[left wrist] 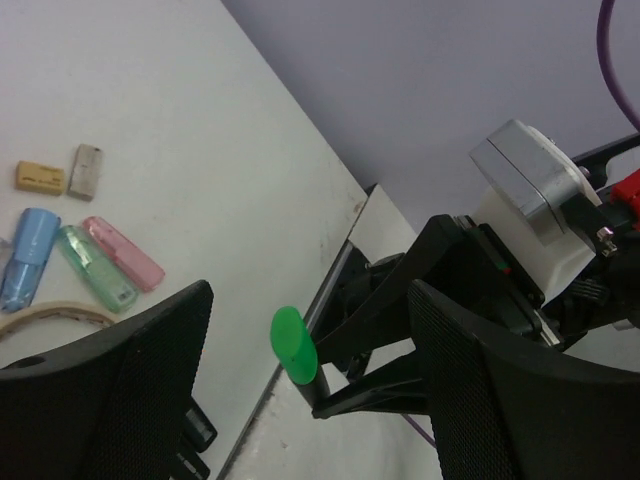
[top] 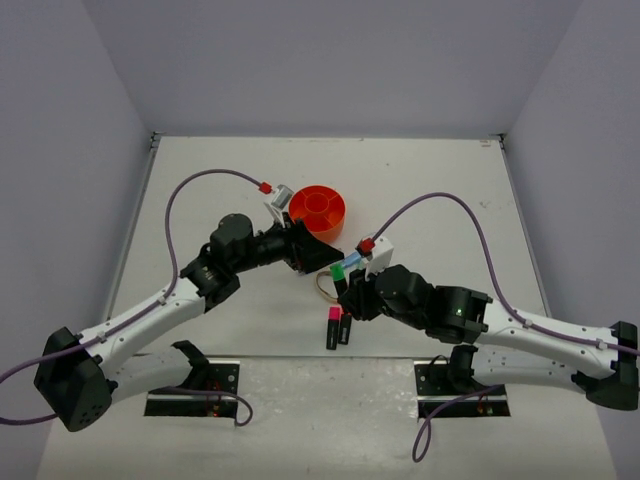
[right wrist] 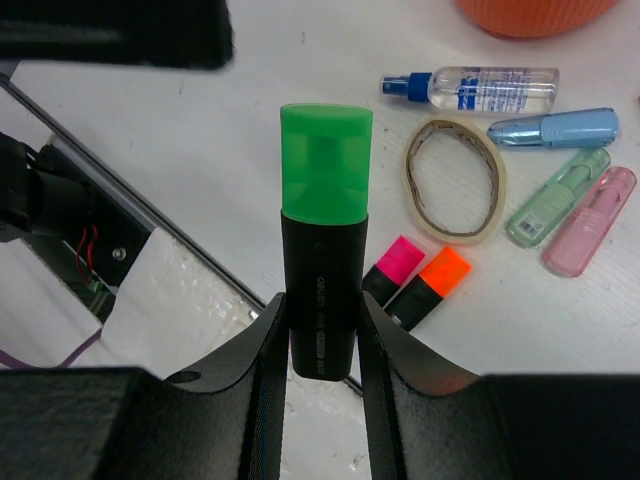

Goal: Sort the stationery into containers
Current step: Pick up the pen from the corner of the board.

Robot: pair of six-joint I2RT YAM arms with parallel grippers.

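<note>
My right gripper (right wrist: 320, 305) is shut on the black body of the green-capped highlighter (right wrist: 322, 200) and holds it above the table (top: 420, 180). It also shows in the top view (top: 341, 269). My left gripper (left wrist: 310, 297) is open and empty, and faces the green cap (left wrist: 293, 345) from close by. The pink-capped (right wrist: 396, 266) and orange-capped (right wrist: 434, 284) highlighters lie side by side on the table. Near them lie the tan rubber band (right wrist: 437, 221), the blue-capped clear spray bottle (right wrist: 470, 88), and blue (right wrist: 552, 128), green (right wrist: 557, 197) and pink (right wrist: 590, 220) mini markers. Two tan blocks (left wrist: 40, 177) (left wrist: 86, 171) lie close by. The orange organizer (top: 318, 208) stands behind my grippers.
The two arm base plates (top: 190, 385) (top: 460, 385) sit at the near edge. Purple cables (top: 210, 178) arc over both arms. Grey walls enclose the table on three sides.
</note>
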